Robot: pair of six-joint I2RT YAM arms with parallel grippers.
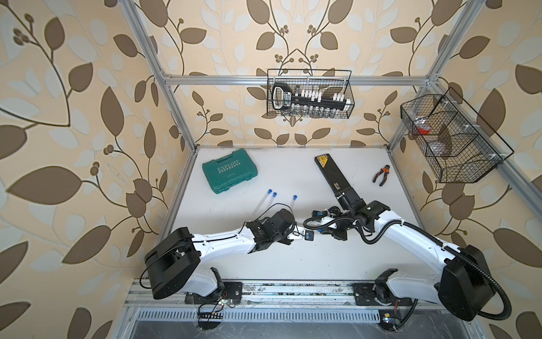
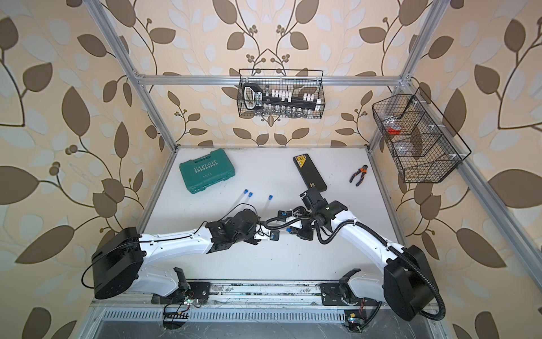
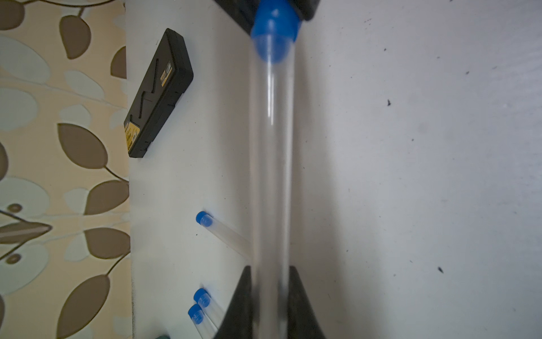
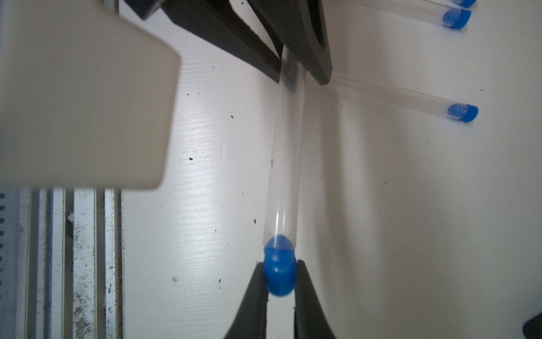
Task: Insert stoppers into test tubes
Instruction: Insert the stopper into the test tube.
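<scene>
**Operator:** List the stock, biggest first.

**Clerk:** Item 1, counter [image 1: 293, 264]: white, scuffed.
Item 2, green case [image 1: 230, 170]: at 10 o'clock on your counter. The lid reads "EXPLOIT" above a row of chevrons.
Item 3, black case [image 1: 330, 171]: at 1 o'clock. It has a yellow label at the far end, with print too small to read.
Item 4, pliers [image 1: 381, 175]: at 2 o'clock, with orange-and-black grips.
Item 5, three capped tubes [image 1: 293, 205]: lying near the middle toward 11 o'clock, blue ends pointing to 12.

**Operator:** And the piece in work?

**Clerk:** Item 6, held tube [image 3: 272, 176]: over the counter's middle, lying level from 9 to 3 o'clock. Your left end effector [image 3: 271, 273] is clamped round its clear body, well back from the mouth.
Item 7, stopper [image 4: 278, 273]: your right end effector [image 4: 280, 264] is pinched on its blue head. The rounded nose sits just inside the tube mouth and the ribs are outside. I see no writing on either piece.

**Operator:** Handling notes?

**Clerk:** I judge the tube light, stiff, slick and likely to crack under a hard squeeze. Hold it on the straight body with modest force. The stopper is tiny and probably slightly yielding. Grip only its head and leave the nose free. Push straight along the tube's axis, because an angled push could make the tube slide in your left grip.
</scene>
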